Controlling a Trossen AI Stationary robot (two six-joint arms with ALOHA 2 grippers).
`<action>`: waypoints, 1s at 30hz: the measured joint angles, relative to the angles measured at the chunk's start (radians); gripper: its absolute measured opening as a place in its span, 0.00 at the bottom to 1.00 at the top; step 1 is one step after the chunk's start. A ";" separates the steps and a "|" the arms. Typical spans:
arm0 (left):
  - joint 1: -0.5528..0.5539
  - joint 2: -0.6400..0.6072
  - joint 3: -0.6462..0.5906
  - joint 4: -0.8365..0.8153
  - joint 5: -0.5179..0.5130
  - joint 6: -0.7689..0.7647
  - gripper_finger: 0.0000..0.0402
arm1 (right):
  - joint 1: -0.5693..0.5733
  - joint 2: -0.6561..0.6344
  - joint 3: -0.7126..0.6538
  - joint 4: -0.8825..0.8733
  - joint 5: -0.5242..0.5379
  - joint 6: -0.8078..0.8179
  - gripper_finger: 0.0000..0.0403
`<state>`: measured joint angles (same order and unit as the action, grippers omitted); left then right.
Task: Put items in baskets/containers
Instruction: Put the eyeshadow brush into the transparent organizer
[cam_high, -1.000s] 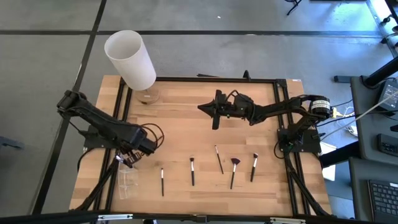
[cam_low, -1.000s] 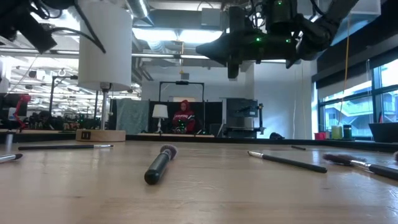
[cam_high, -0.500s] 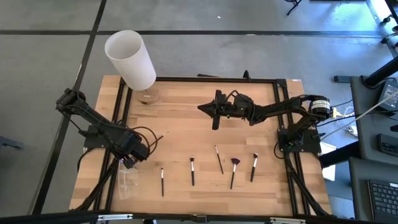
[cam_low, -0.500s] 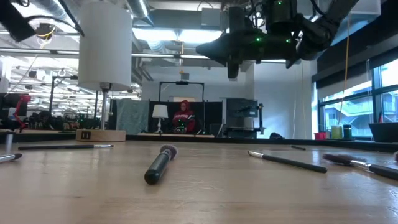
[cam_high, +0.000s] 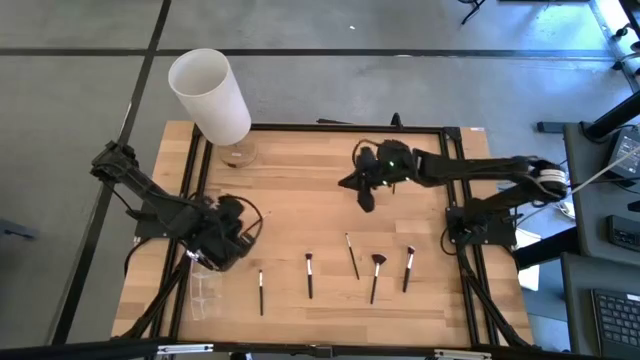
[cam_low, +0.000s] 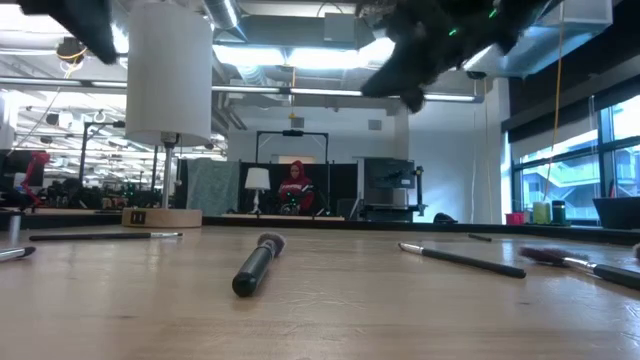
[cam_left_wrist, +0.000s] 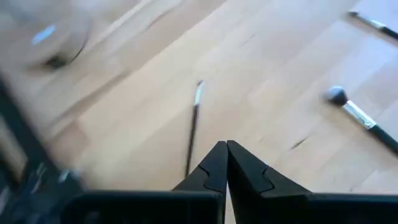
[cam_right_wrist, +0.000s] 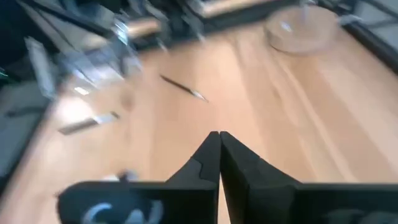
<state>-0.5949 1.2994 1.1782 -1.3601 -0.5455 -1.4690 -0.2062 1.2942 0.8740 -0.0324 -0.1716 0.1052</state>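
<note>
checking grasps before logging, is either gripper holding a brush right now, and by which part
Nothing is held. The left gripper and the right gripper each show fingers shut together with nothing between them, both above the table.

The right gripper hung over bare wooden table, fingertips pressed together. Beyond it lay one thin brush; farther off, a blurred round wooden base.

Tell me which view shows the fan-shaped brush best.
The high view: the fan-shaped brush lies fully visible, its reddish head pointing away from the table's front edge. The low view shows its head and only part of its handle near the picture's right edge. Neither wrist view clearly shows it.
</note>
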 joint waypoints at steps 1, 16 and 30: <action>0.014 0.010 -0.018 0.056 -0.015 0.049 0.02 | 0.026 -0.026 0.010 -0.084 0.054 -0.007 0.02; 0.235 0.314 -0.203 0.867 -0.185 0.279 0.25 | 0.304 -0.213 0.085 -0.995 0.363 0.481 0.04; 0.284 0.420 -0.203 0.897 -0.225 0.356 0.29 | 0.345 -0.075 0.085 -0.898 0.428 0.807 0.34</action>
<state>-0.3104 1.7191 0.9752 -0.4630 -0.7709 -1.1125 0.1387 1.2195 0.9588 -0.9306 0.2560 0.9123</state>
